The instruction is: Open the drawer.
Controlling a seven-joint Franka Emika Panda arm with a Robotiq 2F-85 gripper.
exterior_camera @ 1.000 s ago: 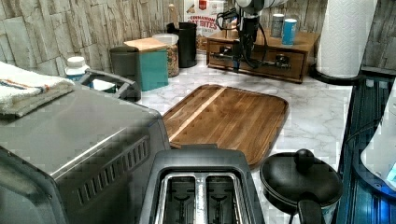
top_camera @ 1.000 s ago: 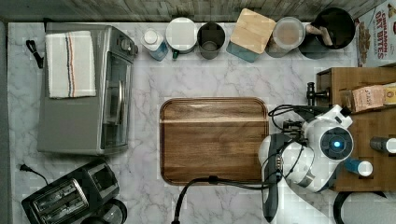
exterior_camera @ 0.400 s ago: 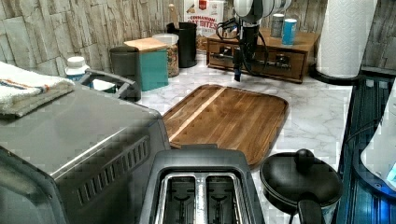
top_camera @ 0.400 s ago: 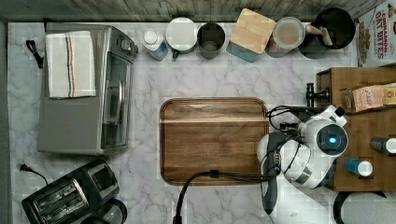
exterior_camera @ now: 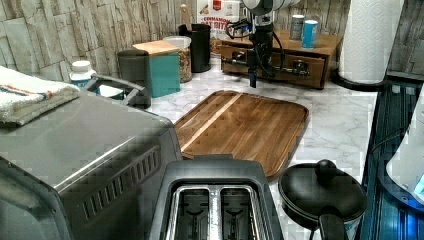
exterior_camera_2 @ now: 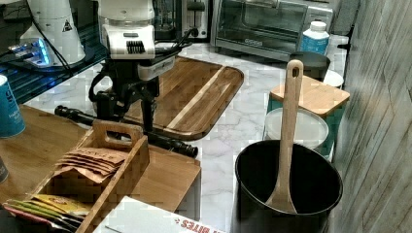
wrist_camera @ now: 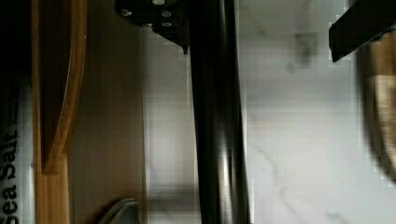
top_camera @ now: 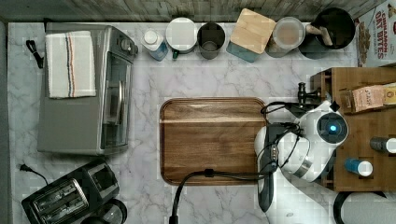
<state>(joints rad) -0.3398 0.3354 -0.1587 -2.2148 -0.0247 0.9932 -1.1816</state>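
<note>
1. Between the fingertips of the gripper (wrist_camera: 257,49) runs the black bar handle (wrist_camera: 217,130). The fingers (wrist_camera: 163,23) are spread. One sits just beside the bar on the wood side, and the other stands well apart from it over the marble.
2. Seen in the right view, the gripper points straight down over the handle near the middle of its length, with one finger dropping in front of the bar.
3. The handle belongs to the drawer (exterior_camera: 312,75), whose front faces the cutting board (top_camera: 212,140). The drawer sits low in a wooden cabinet (top_camera: 369,126) at the top view's right edge. How far out the drawer stands cannot be told.
4. The arm's white wrist hangs above the gap between cabinet and cutting board, with black cables looping off it.
5. On the cabinet top are a wooden tea caddy (exterior_camera_2: 111,160) and two small cans.
6. The cutting board lies flat on the marble counter (top_camera: 210,79), near the handle.
7. Along the back wall stand a cereal box (top_camera: 376,32), a black crock (exterior_camera_2: 286,194) holding a wooden spoon (exterior_camera_2: 290,121), and several canisters.
8. Far across the counter are a toaster oven (top_camera: 79,93) with a folded towel (top_camera: 70,63) on top, and a black toaster (top_camera: 70,196).
</note>
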